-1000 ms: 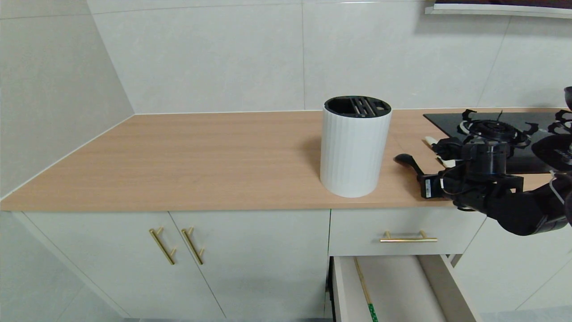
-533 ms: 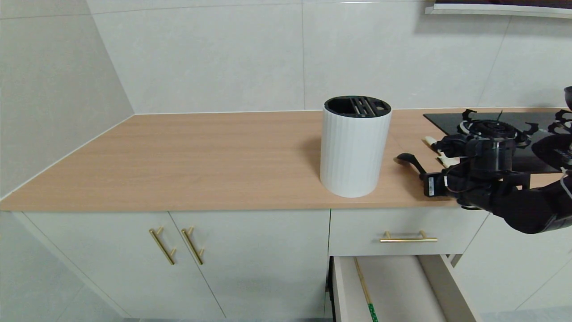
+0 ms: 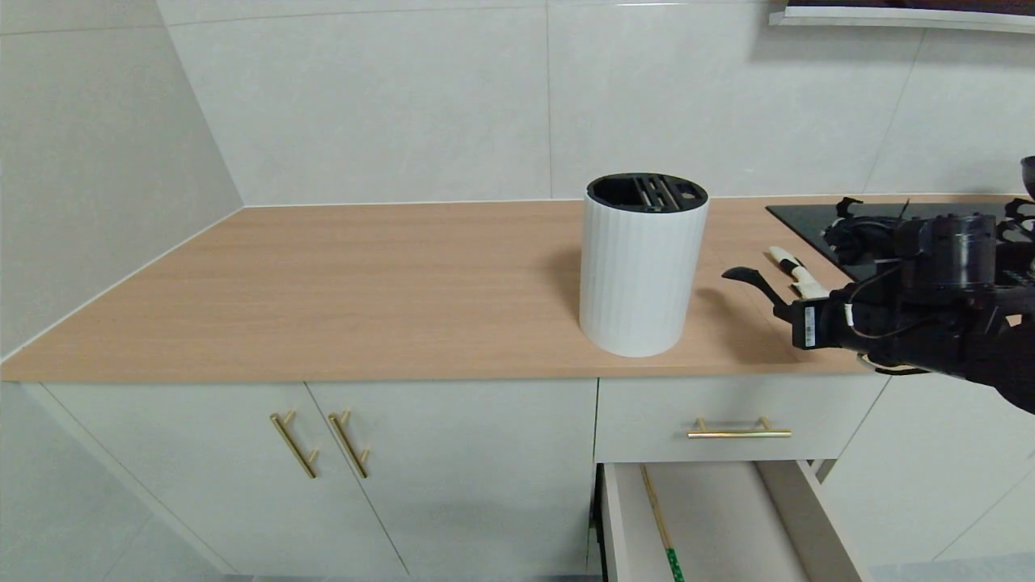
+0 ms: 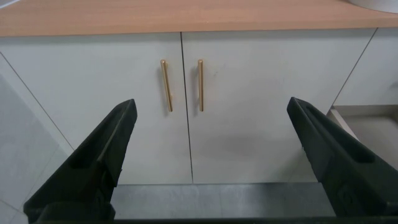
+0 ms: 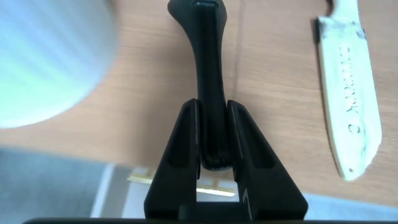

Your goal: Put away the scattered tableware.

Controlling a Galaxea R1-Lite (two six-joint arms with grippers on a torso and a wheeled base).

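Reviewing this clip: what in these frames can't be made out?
Black utensil in the right gripper: far end cut off by the right wrist view's edge and small in the head view, so its kind is unclear.
White knife: one end cut off by the right wrist view's edge; the arm covers part in the head view.
Holder: slots too dark, head view.
Drawer: cut off by the head view's bottom edge.

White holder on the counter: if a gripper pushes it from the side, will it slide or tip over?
The holder stands taller than it is wide, so a push near its top could probably tip it. Pushed low, it would likely slide, since the counter looks smooth. Its ribbed wall looks stiff, probably not floppy.
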